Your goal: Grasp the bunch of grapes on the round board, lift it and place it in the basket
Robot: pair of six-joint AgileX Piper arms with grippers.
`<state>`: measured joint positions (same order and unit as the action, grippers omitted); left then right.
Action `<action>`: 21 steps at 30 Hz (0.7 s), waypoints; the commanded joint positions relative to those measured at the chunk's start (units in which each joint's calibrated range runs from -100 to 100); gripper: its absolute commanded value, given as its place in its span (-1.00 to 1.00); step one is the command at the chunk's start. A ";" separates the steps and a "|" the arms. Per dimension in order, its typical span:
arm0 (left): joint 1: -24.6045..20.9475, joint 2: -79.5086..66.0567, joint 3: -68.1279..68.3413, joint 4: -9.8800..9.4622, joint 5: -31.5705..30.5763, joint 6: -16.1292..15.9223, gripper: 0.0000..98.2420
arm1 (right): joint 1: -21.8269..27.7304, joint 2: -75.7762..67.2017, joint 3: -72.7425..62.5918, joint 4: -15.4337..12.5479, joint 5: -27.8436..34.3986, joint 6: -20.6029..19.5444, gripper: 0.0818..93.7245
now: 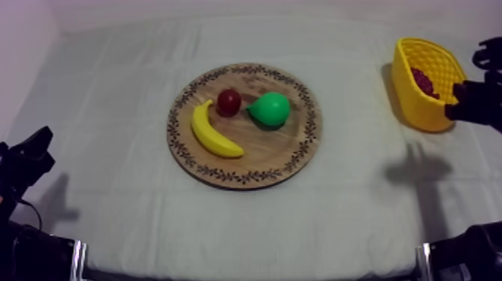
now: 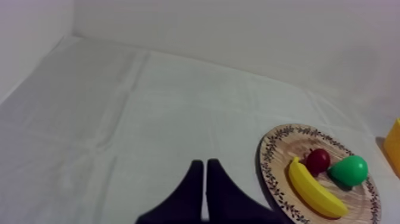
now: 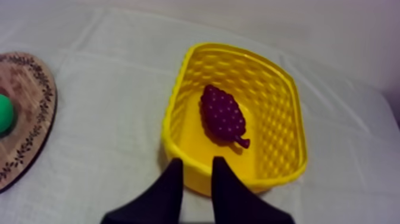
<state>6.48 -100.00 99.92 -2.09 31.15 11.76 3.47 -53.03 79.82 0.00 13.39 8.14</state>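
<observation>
Pale cloth (image 1: 112, 112), grapes (image 3: 223, 113) inside yellow basket (image 3: 275, 149)

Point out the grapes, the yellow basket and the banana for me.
bunch of grapes (image 3: 223, 113), right wrist view, middle of the bunch.
yellow basket (image 3: 271, 113), right wrist view, lattice wall beside the grapes.
banana (image 1: 209, 134), top view, middle of its curve.
</observation>
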 commanded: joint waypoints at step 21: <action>0.00 0.00 -0.03 -0.03 -0.03 -0.01 -1.00 | -1.85 -35.84 19.79 -1.91 5.30 -3.79 -1.00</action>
<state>6.48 -100.00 99.92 -2.09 31.15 11.76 1.65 -86.11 99.64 -2.05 16.71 4.88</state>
